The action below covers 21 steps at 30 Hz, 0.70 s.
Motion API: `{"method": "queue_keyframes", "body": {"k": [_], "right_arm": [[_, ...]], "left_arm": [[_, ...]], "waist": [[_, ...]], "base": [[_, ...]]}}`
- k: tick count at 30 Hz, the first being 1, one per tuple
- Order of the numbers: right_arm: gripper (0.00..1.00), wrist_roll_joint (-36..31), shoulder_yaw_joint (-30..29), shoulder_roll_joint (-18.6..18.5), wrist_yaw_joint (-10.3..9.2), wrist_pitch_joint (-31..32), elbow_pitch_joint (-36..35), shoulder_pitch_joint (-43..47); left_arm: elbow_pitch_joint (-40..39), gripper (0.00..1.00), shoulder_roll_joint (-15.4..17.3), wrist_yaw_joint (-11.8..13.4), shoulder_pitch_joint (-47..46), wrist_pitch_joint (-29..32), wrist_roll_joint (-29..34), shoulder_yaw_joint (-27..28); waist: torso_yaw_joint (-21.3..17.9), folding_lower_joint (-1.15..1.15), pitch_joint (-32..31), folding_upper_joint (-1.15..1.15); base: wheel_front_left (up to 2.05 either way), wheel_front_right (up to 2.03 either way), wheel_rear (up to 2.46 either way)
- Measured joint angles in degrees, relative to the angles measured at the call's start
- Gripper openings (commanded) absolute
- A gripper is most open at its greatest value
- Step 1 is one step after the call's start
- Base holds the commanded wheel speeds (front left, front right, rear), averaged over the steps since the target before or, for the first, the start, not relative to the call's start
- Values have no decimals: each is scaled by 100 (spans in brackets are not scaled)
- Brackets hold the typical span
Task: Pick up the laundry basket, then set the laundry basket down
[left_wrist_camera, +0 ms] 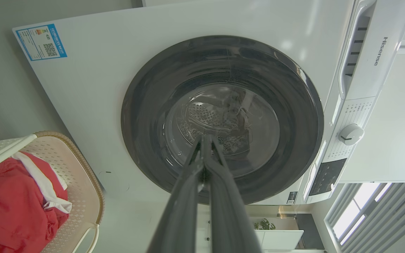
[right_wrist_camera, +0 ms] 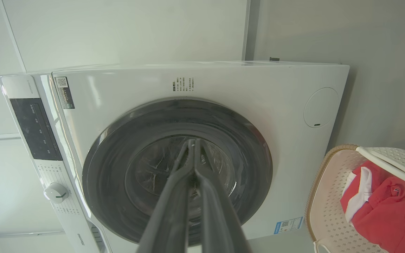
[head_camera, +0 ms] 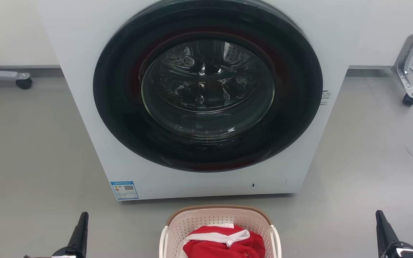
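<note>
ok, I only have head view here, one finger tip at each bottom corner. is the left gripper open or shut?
Observer: Shut. In the left wrist view the left gripper has both fingers pressed together at the tips, with nothing between them.
Operator: and the right?
Observer: Also shut. In the right wrist view the right gripper has its tips meeting and holds nothing.
Operator: the washer's top is cropped for me. what controls are up there?
Observer: The washing machine has a control strip above the door, with a white dial next to a dark display panel.
</note>
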Motion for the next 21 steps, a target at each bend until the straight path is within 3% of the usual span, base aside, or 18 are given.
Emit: {"method": "queue_keyframes", "body": {"k": [7, 8, 21], "right_arm": [[0, -2, 25, 73, -11, 0, 249, 166], [100, -2, 34, 97, -19, 0, 303, 226], [100, -205, 376, 115, -42, -247, 304, 294]], "left_arm": [[237, 0, -69, 8, 205, 0, 1, -23], [293, 100, -80, 9, 268, 0, 1, -29], [203, 100, -76, 34, 360, -246, 323, -319]], "waist": [[0, 0, 0, 0], [0, 0, 0, 0], [3, 0, -5, 0]], "base": [[0, 0, 0], [0, 0, 0], [0, 0, 0]]}}
